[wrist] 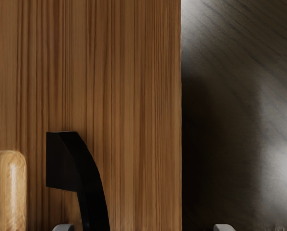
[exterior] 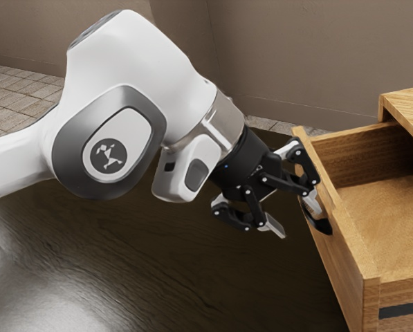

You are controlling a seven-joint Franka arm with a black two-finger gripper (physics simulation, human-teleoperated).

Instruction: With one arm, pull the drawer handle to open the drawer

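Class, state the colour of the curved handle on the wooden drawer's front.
Black. The curved handle shows best in the wrist view.

**Camera set-up: one side camera, one hand camera.**

Exterior view: the camera sits at the arm's [exterior: 116,131] side, above bench [exterior: 123,277] height. It looks down and across toward the exterior view's right, close in, with the arm's last links large in the foreground and the room's wall and floor behind. Wrist view: the camera is on the hand and looks out past the tool [exterior: 297,220], square onto the drawer front [wrist: 109,72] from very near, with dark bench alongside. Both views share the drawer front, its black handle [wrist: 73,168] and the strip of bench beside the drawer.
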